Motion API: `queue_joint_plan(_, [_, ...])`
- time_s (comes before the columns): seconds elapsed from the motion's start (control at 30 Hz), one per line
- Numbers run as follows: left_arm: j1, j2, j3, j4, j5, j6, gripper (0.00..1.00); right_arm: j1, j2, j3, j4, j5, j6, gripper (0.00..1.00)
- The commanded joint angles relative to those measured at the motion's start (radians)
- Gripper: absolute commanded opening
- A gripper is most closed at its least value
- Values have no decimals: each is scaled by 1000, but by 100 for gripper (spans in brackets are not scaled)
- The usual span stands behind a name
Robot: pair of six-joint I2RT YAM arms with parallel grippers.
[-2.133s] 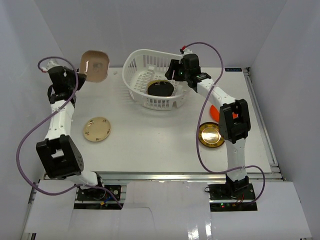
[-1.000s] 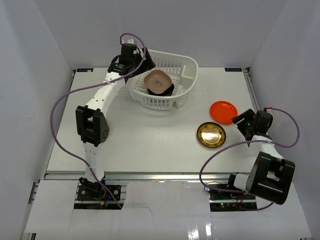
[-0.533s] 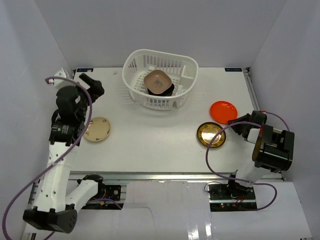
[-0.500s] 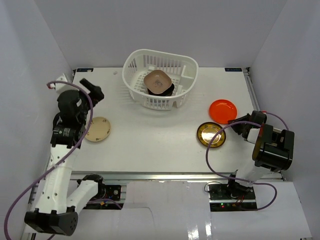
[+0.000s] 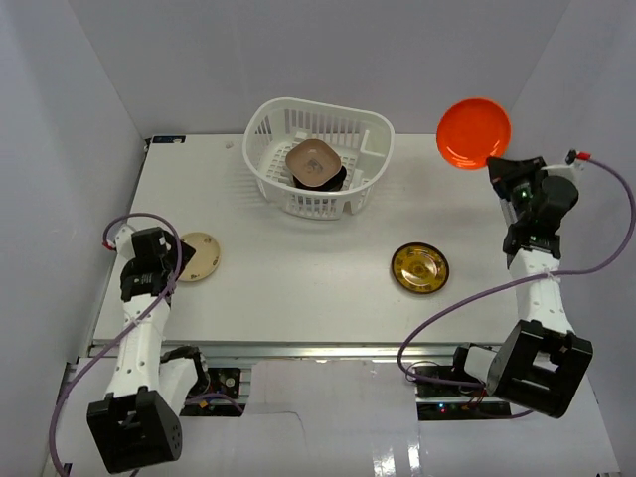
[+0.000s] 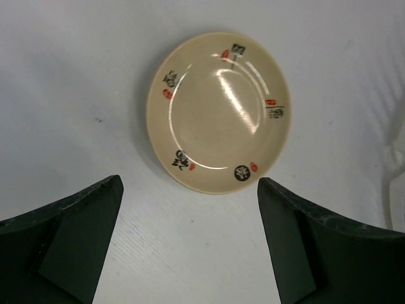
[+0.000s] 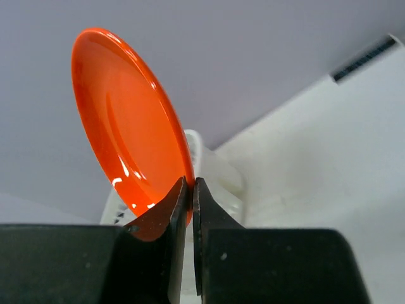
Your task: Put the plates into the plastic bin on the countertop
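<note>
My right gripper [image 5: 500,164] [image 7: 191,182] is shut on the rim of an orange-red plate [image 5: 474,132] [image 7: 126,149], held on edge high above the countertop [image 5: 318,278] at the far right. The white plastic bin [image 5: 370,124] stands at the back centre with a brown plate [image 5: 313,161] lying on a black one inside. A cream plate with red and black marks [image 5: 199,256] [image 6: 218,111] lies at the left. My left gripper [image 5: 171,266] [image 6: 190,215] hangs open just short of it, touching nothing. A patterned gold plate [image 5: 419,267] lies right of centre.
White walls close in the countertop on three sides. The right wall stands near the raised orange-red plate. Purple cables loop from both arms. A metal rail [image 5: 298,350] runs along the near edge.
The right gripper shut on the orange-red plate and lifted it from the countertop up toward the back right. The left arm drew back and lowered toward the cream plate, jaws now open.
</note>
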Motion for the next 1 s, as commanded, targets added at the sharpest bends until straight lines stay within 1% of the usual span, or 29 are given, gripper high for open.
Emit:
queue_joint_plan(0.0, [108,43,-76,57,178,-62,98,101,61,228,-59,-102,-79,8])
queue_joint_plan(0.03, [122,41,-85,63,184,-66,98,180,86,275,-87,-98,-129,8])
queue_joint_plan(0.07, [140,37,-94,78,190,-74,98,223,113,359,-128,-90,-153,8])
queue_joint_plan(0.1, [148,37,-115,86,210,-78,98,295,162,392,-136,-66,-180,8])
queue_joint_plan(0.13, [159,40,-125,100,217,-83,98,326,187,418,-138,-53,-188,8])
queue_joint_plan(0.17, [161,47,-136,110,221,-97,98,367,214,478,-149,-41,-196,8])
queue_joint_plan(0.2, [165,66,-157,121,224,-103,98,415,278,516,-162,-33,-202,8])
queue_joint_plan(0.27, [180,87,-175,169,249,-118,98,460,352,601,-199,-32,-219,8])
queue_joint_plan(0.3, [185,99,-180,179,258,-121,98,499,424,685,-239,-29,-228,8])
queue_joint_plan(0.37, [188,133,-191,215,261,-131,98,533,495,766,-282,-20,-252,8])
queue_joint_plan(0.4, [188,144,-195,230,263,-140,98,546,558,831,-313,-15,-260,8])
queue_joint_plan(0.43, [190,155,-206,265,269,-147,98,570,586,857,-327,-4,-263,8])
queue_joint_plan(0.47, [190,182,-209,279,305,-155,98,579,645,883,-340,-3,-269,8])
queue_joint_plan(0.53, [190,214,-209,308,316,-175,97,604,701,955,-388,-7,-272,8])
queue_joint_plan(0.6, [190,250,-206,325,318,-181,93,621,773,995,-411,-7,-289,8])
queue_joint_plan(0.63, [190,259,-206,342,315,-184,90,635,794,1030,-449,-3,-295,8])
queue_joint_plan(0.67, [190,271,-209,353,313,-187,83,641,817,1050,-466,0,-302,8])
queue_joint_plan(0.7, [190,277,-208,359,310,-189,81,652,863,1072,-486,3,-309,9])
queue_joint_plan(0.73, [188,284,-208,368,307,-190,76,658,885,1113,-518,5,-312,14])
queue_joint_plan(0.77, [190,288,-212,371,307,-192,68,661,923,1133,-540,5,-317,23])
queue_joint_plan(0.8, [190,297,-214,373,301,-195,54,667,939,1155,-561,10,-323,44])
queue_joint_plan(0.87, [190,303,-220,383,303,-209,44,670,943,1170,-589,16,-335,62])
queue_joint_plan(0.9, [190,307,-223,386,295,-212,34,670,924,1155,-574,14,-337,71])
queue_joint_plan(0.97, [190,305,-223,387,292,-212,28,670,899,1150,-572,20,-346,76])
